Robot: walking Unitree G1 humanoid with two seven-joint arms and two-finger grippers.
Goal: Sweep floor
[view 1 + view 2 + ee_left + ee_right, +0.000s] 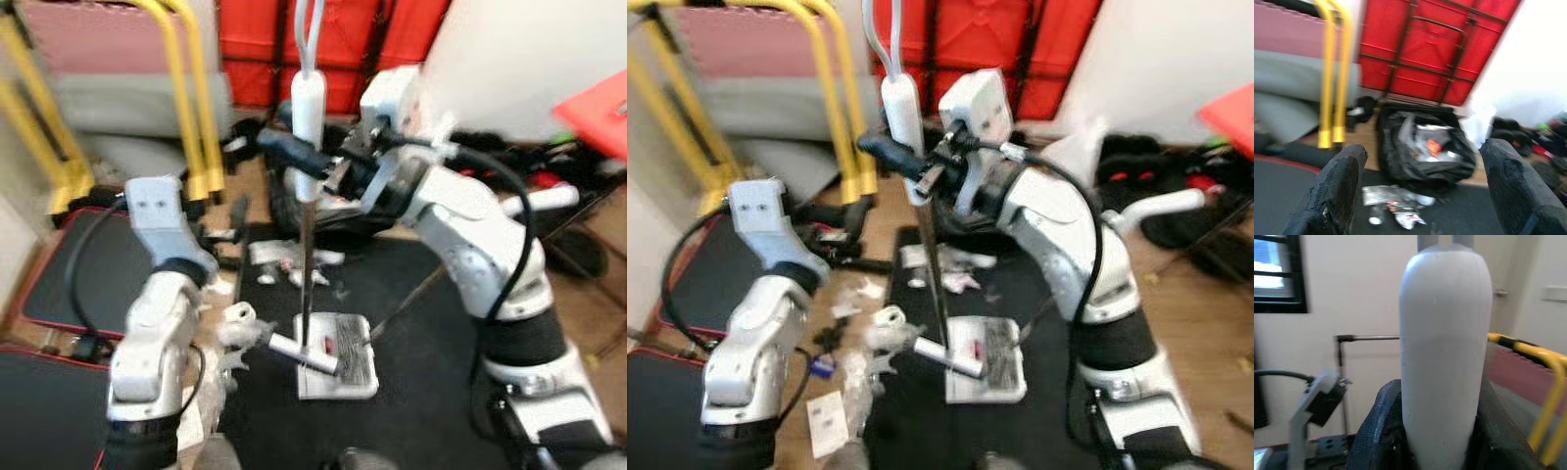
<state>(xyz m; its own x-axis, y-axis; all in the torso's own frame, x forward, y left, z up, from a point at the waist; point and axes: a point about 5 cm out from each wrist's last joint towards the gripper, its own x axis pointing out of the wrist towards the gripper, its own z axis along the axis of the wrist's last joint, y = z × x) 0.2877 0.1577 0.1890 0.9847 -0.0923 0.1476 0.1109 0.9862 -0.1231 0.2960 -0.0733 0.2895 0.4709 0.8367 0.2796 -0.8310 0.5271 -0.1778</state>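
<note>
Right gripper (294, 152) pinches sweeping tool's handle (1444, 362) upright, with the pan (338, 370) on the mat (431, 392) near litter (289, 264); left gripper (1420, 196) spread, free.

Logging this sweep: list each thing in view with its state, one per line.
Right tool: shut on the white handle.
Left tool: open, holding nothing.
Dustpan: flat on the black mat.
Black rubbish bag: open, litter inside.
Litter: scattered on the mat.
</note>
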